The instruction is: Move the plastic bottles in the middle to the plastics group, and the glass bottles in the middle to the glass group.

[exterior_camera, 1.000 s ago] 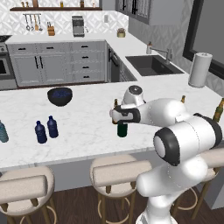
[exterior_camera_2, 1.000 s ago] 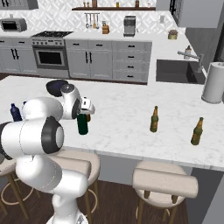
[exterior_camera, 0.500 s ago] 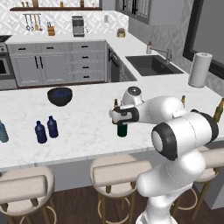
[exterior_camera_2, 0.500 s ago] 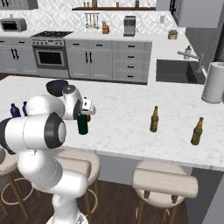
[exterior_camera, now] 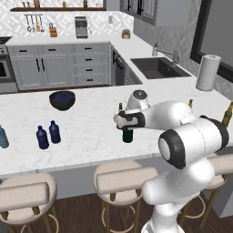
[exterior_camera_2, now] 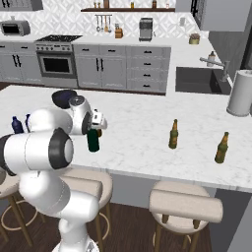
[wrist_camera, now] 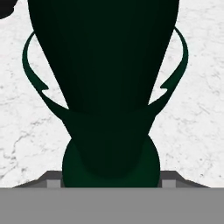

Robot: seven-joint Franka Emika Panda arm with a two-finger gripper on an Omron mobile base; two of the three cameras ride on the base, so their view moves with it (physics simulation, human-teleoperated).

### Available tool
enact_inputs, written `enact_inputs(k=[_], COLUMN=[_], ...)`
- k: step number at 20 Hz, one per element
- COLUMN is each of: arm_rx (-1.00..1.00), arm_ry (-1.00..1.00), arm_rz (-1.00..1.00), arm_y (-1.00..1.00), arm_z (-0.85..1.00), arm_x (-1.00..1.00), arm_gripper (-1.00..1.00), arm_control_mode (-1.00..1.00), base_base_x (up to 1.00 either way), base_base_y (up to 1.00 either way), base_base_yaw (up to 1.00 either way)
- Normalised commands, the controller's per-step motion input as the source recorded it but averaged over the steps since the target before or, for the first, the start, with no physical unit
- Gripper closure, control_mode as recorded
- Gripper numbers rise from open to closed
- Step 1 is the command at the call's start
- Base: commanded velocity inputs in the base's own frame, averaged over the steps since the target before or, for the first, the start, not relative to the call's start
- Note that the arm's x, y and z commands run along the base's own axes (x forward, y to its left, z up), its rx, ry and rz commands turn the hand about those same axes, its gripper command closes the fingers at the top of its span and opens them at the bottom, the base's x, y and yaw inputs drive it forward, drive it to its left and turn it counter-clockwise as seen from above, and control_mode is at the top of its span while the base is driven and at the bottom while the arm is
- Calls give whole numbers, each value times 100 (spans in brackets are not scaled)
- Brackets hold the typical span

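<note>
White marble counter (exterior_camera: 91, 132) spreads under my gripper (exterior_camera: 126, 122), which straddles the green bottle (exterior_camera: 128, 134) standing directly beneath it; whether the jaws grip yet, I can't tell. I judge this the grasp step; next comes lifting it toward the glass group (exterior_camera_2: 173, 134).

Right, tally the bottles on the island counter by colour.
Dark blue bottles: 2
Pale teal bottle: 1
Dark green wine bottle: 1
Olive green beer bottles: 2
Brown beer bottle: 1
Total: 7
</note>
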Motion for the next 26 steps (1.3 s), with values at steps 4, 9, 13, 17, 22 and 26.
enact_inputs(k=[4,9,13,17,22,26], arm_rx=[1,5,4,1,0,-3], arm_ry=[-4,-1,0,0,3,11], arm_rz=[0,-2,-4,-6,-8,-7], arm_y=[-18,-52,-84,-99,-99,-84], arm_z=[34,63,71,54,7,-10], arm_x=[-75,-54,-7,0,5,18], arm_gripper=[100,100,100,100,100,100], arm_control_mode=[-100,-100,-100,-100,-100,-100], base_base_x=[0,0,0,0,0,0], base_base_y=[0,0,0,0,0,0], base_base_yaw=[0,0,0,0,0,0])
